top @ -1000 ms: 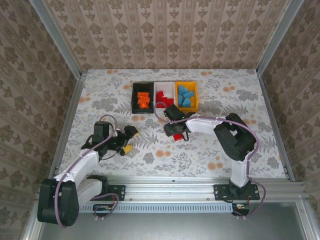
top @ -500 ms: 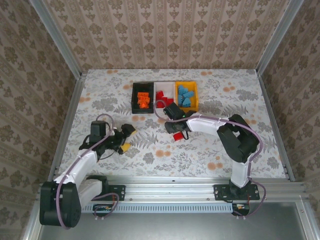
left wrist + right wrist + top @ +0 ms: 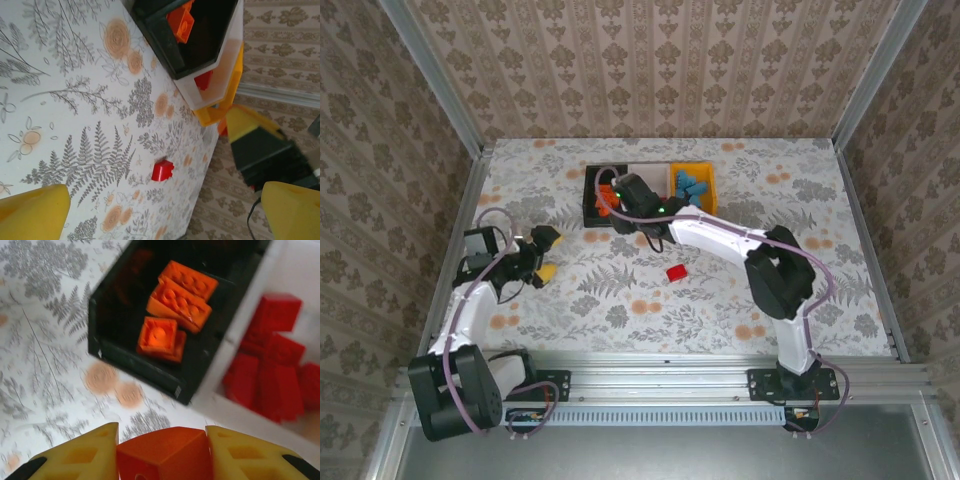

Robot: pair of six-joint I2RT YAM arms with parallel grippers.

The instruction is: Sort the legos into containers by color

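Pulled the left gripper (image 3: 548,252) back toward the left edge, jaws wide and empty. Swung the right gripper (image 3: 162,447) from mid-table to the far row, clamped on an orange-looking brick (image 3: 150,460) at the near edge of the black bin (image 3: 145,371) with its orange ones; probably ready to drop. Left for later: lone red brick (image 3: 676,271) nearer, right of centre, bound for the white bin (image 3: 250,415).

Under the right tool (image 3: 608,198) and the left tool (image 3: 551,252) we see a worktop (image 3: 740,290) printed with grey ferns and orange blossoms. Beyond them stands a damask-papered wall (image 3: 660,60). An aluminium rail (image 3: 455,245) runs outside the left tool.
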